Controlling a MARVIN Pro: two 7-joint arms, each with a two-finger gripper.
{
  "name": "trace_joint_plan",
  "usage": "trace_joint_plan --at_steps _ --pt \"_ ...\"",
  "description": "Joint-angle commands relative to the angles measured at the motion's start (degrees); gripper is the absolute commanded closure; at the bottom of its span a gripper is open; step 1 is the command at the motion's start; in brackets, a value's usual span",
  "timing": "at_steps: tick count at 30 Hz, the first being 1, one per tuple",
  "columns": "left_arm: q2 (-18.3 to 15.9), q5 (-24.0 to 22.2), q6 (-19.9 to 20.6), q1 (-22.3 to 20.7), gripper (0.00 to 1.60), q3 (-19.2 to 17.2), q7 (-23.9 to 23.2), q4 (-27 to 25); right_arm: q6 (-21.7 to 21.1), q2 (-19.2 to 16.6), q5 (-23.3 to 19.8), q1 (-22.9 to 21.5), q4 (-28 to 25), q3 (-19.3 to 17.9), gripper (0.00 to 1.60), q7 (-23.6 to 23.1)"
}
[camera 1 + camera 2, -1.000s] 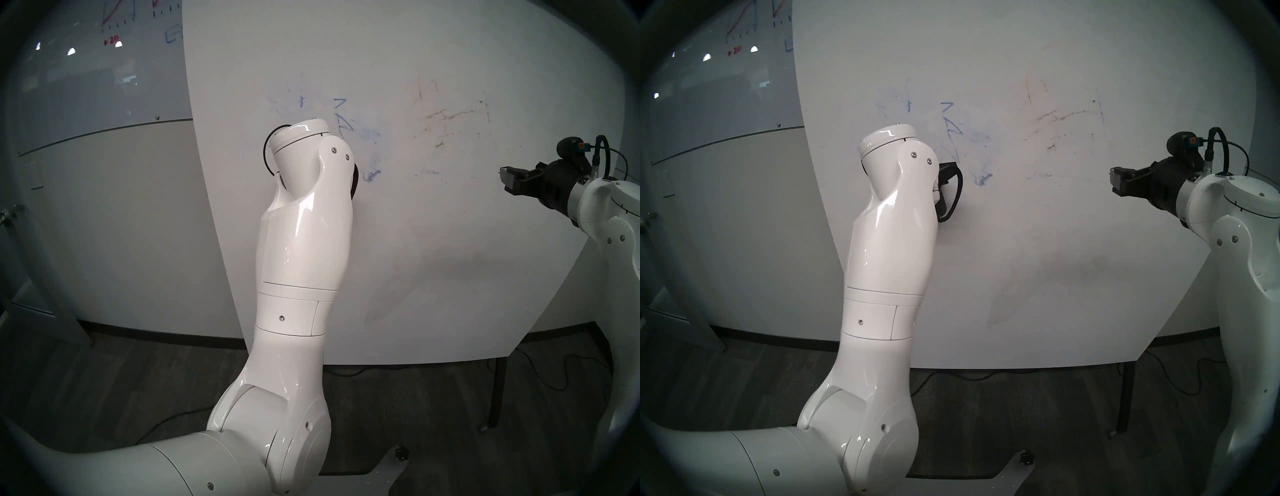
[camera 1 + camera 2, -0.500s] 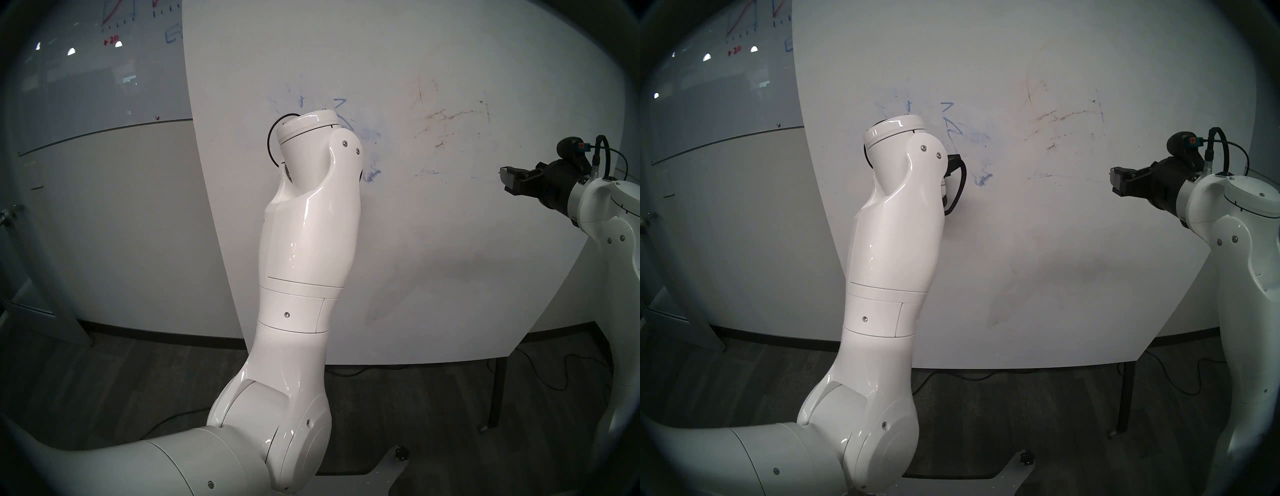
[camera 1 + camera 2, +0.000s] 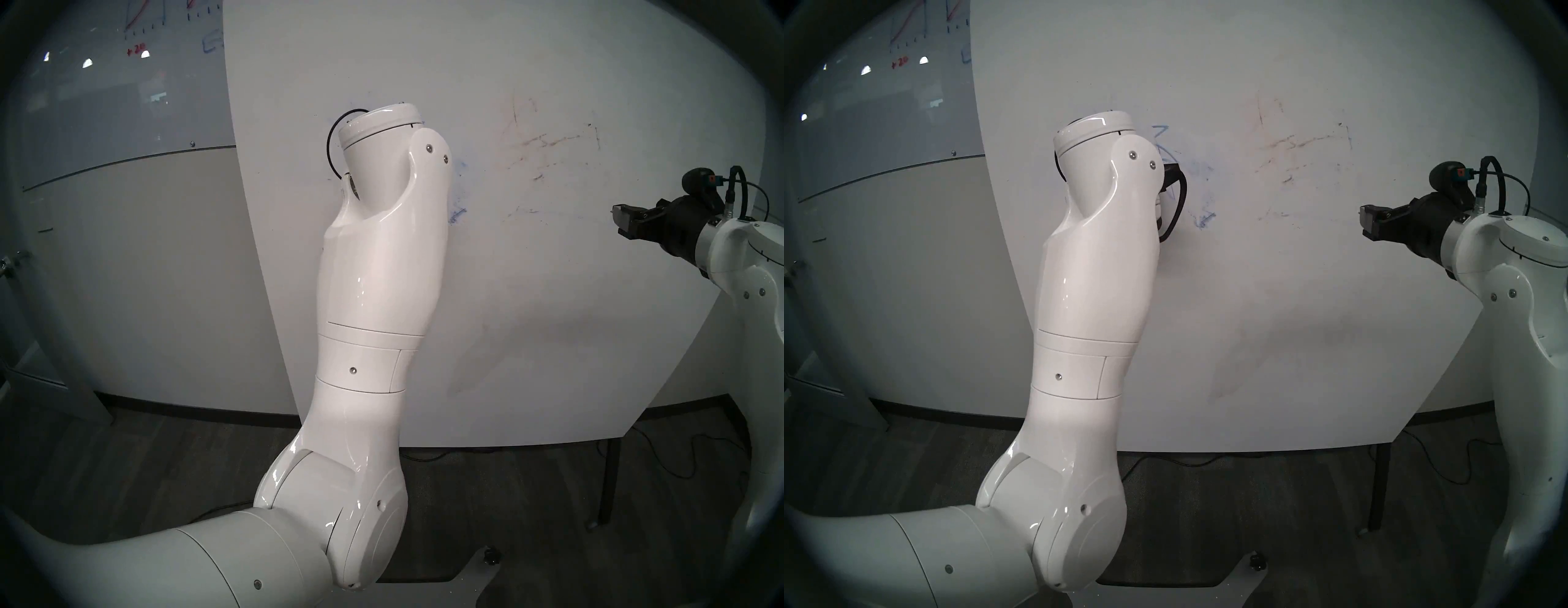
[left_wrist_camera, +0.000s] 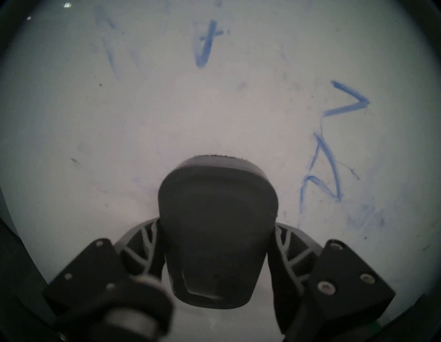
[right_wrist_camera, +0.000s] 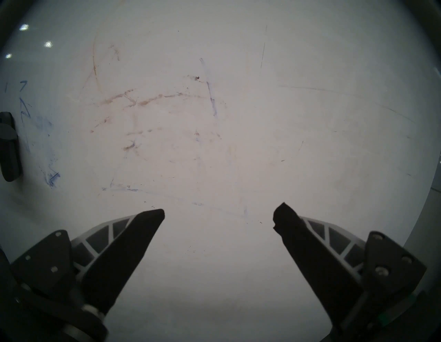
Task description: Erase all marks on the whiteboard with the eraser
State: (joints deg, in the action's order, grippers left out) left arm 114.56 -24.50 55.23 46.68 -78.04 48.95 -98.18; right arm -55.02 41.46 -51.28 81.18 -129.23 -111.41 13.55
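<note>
Eraser [image 4: 216, 229], dark grey pad, sits clamped in left tool [image 4: 216, 241], its far end against the whiteboard [image 4: 167, 114]. Blue marks [image 4: 329, 155] lie to its right & above it, incl. a chevron & zigzag lines. Right tool [image 5: 218, 215] is spread wide w/ nothing in it, near the board; faint brownish streaks [image 5: 143, 101] beyond it.

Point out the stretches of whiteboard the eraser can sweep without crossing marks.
Bare: the whiteboard below the blue smudge, and ahead of the open right claw. Crowded: blue strokes above and right of the eraser; brownish streaks mid-board.
</note>
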Motion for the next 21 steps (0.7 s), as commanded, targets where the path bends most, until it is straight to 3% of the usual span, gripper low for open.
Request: trace_joint_plan --at_steps 1,21 --pt "0.44 -0.05 -0.23 -6.52 1.60 -0.09 -0.47 -0.42 0.24 -0.20 0.08 -0.45 -0.28 -0.19 0.00 -0.01" --pt "0.44 -0.13 -0.23 -10.66 1.60 0.11 -0.92 1.44 0.25 -0.21 0.07 -0.45 -0.28 -0.19 0.00 0.00"
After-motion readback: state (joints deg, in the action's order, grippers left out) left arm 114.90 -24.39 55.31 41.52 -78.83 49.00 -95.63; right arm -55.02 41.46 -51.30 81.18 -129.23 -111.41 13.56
